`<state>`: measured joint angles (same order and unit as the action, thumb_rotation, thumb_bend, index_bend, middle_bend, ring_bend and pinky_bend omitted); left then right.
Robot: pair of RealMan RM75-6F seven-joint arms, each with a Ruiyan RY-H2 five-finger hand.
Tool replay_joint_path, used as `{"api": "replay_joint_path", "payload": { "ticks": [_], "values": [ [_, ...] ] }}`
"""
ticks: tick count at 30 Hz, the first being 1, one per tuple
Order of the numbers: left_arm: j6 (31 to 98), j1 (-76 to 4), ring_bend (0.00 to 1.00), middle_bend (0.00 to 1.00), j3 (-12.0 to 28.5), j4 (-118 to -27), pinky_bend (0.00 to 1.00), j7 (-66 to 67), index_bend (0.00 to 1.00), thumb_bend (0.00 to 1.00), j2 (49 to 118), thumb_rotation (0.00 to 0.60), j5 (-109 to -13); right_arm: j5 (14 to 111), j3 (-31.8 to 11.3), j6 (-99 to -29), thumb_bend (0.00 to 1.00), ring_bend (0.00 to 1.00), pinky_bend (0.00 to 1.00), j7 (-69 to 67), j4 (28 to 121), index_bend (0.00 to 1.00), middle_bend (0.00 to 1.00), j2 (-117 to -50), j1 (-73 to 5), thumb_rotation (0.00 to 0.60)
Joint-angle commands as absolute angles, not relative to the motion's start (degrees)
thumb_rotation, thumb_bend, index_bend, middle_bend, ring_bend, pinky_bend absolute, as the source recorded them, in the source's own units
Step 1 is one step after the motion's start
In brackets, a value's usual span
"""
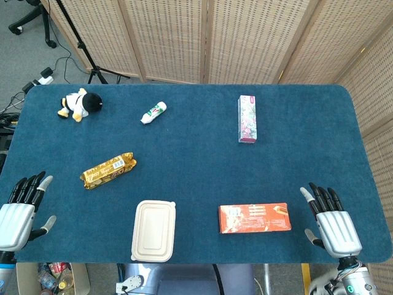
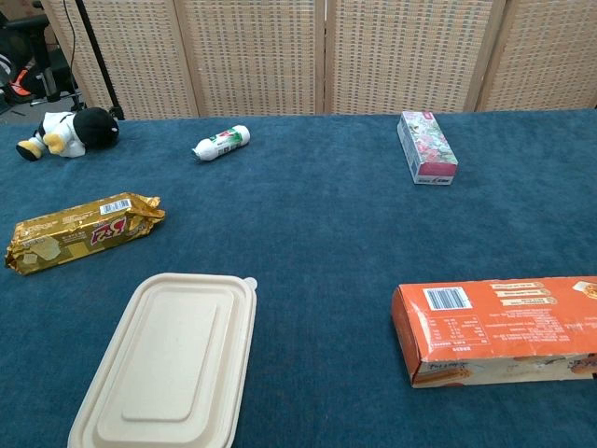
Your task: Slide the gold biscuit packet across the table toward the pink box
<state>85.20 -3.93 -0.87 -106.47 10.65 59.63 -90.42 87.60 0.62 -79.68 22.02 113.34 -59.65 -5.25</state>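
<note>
Looking down from the head view, the gold biscuit packet (image 1: pixel 108 171) lies flat on the blue felt table (image 1: pixel 196 141), on its left half, angled slightly with its right end further from the robot. The pink box (image 1: pixel 247 118) sits well apart from it, up on the far right half. The left hand (image 1: pixel 19 212) is raised over the near left edge, released, fingers spread and holding nothing, near the packet but not touching it. The right hand (image 1: pixel 330 222) is likewise released at the near right edge, just beside the orange carton (image 1: pixel 254 218). A beige lidded container (image 1: pixel 154 230), a small white tube (image 1: pixel 154 113) and a plush penguin (image 1: pixel 80 105) also lie on the cloth.

From the chest view, neither hand shows. The gold biscuit packet (image 2: pixel 82 231) shows crimped foil ends and a wrinkled wrapper; it looks light, with a slick film skin over a fairly stiff row of breakable biscuits. The felt probably drags on it, so pushing seems best done with flat fingers against a long side, near the middle, to keep it from pivoting. The pink box (image 2: pixel 426 147) lies far right.
</note>
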Motion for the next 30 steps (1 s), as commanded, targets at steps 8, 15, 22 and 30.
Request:
{"api": "replay_joint_path", "payload": {
  "ticks": [8, 15, 22, 30],
  "values": [
    [85.73, -3.64, 0.00, 0.00, -1.01, -106.69, 0.00, 10.66, 0.00, 0.29, 59.45, 0.600, -90.92, 88.34, 0.72, -80.36, 0.26, 0.00, 0.00, 21.27, 113.48, 0.01, 0.00, -59.27, -5.00, 0.600],
    [85.53, -3.76, 0.00, 0.00, -1.00, -106.63, 0.00, 10.47, 0.00, 0.29, 59.48, 0.600, -91.05, 88.61, 0.72, -80.58, 0.26, 0.00, 0.00, 21.04, 113.66, 0.01, 0.00, -59.10, -4.92, 0.600],
    [84.19, -4.70, 0.00, 0.00, -0.63, -106.31, 0.00, 10.72, 0.00, 0.29, 60.16, 0.600, -90.78, 87.96, 0.75, -80.66, 0.26, 0.00, 0.00, 21.68, 113.36, 0.01, 0.00, -59.09, -4.67, 0.600],
    [82.82, -5.17, 0.00, 0.00, -1.03, -107.27, 0.00, 9.68, 0.00, 0.29, 59.99, 0.600, -90.43, 87.53, 0.69, -81.21, 0.26, 0.00, 0.00, 21.69, 113.25, 0.01, 0.00, -58.91, -4.25, 0.600]
  ]
}}
